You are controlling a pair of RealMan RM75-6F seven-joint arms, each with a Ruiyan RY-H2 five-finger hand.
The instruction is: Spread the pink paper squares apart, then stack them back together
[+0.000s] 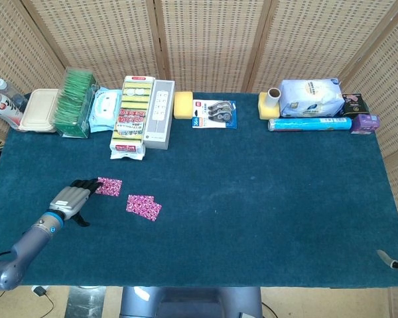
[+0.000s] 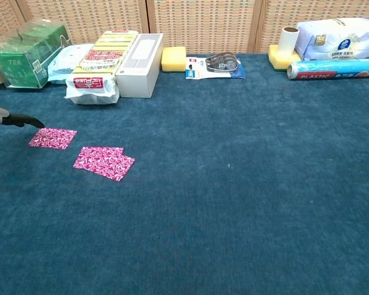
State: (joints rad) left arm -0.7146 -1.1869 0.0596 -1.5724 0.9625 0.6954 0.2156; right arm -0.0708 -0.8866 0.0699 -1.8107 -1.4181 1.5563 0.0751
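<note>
Left robot hand (image 1: pixel 71 196) low and flat, fingers extended, holding nothing.

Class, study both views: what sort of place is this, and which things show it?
Probably a robot test bench, not a home: a table covered in blue cloth, wicker screens as backdrop, and packaged household goods such as the sponge pack lined along the back edge.

Little can be read. At the table's (image 2: pixel 246 203) far left corner, the green box (image 2: pixel 26 44) carries the word "TEA" in white on its front face. Near the far right corner, the blue roll (image 2: pixel 333 68) lying on its side reads "PLASTIC" in white on a red band at its left end. The red label on the sponge pack (image 2: pixel 93 63) beside the white box has print too small to make out, as does the white bag (image 2: pixel 338 35) behind the roll.
</note>
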